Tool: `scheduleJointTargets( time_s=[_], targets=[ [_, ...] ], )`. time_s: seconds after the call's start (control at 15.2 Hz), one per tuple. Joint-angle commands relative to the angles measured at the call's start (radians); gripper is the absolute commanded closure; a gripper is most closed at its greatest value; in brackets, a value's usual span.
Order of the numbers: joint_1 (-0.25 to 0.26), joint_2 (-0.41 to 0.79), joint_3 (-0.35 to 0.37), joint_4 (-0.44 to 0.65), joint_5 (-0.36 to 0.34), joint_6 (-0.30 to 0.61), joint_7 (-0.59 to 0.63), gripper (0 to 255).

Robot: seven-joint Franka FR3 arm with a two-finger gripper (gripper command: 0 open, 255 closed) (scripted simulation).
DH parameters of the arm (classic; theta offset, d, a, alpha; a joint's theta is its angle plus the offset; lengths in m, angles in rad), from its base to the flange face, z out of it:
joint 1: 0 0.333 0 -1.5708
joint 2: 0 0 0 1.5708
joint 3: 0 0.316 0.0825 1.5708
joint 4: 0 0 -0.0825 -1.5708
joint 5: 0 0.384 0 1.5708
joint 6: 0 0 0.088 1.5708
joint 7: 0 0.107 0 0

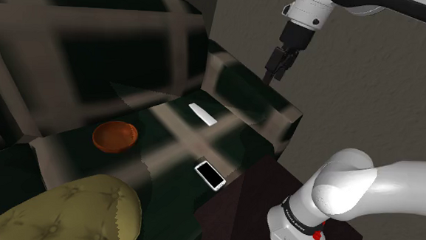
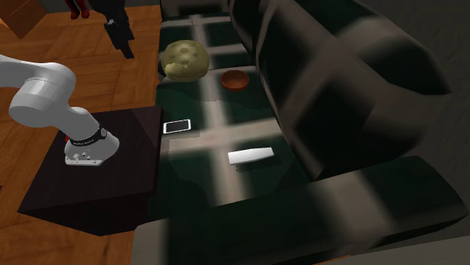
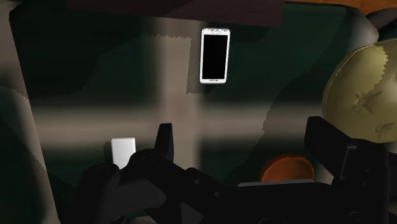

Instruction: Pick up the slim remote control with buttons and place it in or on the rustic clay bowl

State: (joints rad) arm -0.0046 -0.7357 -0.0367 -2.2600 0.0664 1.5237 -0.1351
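The slim white remote [image 1: 202,114] lies flat on the dark plaid sofa seat [image 1: 166,147], near the armrest. On the same seat, further along toward the shoulder view's left, sits an orange-brown clay bowl [image 1: 115,136] with nothing in it. My black gripper [image 1: 272,75] hangs high above the armrest [image 1: 274,114], well clear of the remote, and its fingers stand open with nothing between them. In the wrist view the remote's white end [image 3: 123,151] peeks out beside the left finger [image 3: 165,143], and the bowl [image 3: 286,170] shows low between the fingers. The second exterior view shows the remote [image 2: 251,156] and the bowl [image 2: 236,78].
A white-framed phone [image 1: 210,174] with a black screen lies at the seat's front edge, nearest the stand [image 2: 98,173]. An olive tufted cushion [image 1: 60,212] rests beyond the bowl. The sofa's backrest [image 2: 339,83] rises behind the seat. A wooden floor [image 2: 45,83] surrounds the stand.
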Motion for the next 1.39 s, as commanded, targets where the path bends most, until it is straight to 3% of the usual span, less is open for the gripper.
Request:
scheduleJointTargets(
  time_s=[0.0,0.66,1.32],
  targets=[
    [0.000,0.000,0.000,0.000,0.000,0.000,0.000,0],
    [-0.015,0.241,-0.026,-0.079,-0.028,0.317,-0.040,0],
    [-0.028,0.573,-0.054,-0.021,-0.033,0.590,-0.077,0]
  ],
)
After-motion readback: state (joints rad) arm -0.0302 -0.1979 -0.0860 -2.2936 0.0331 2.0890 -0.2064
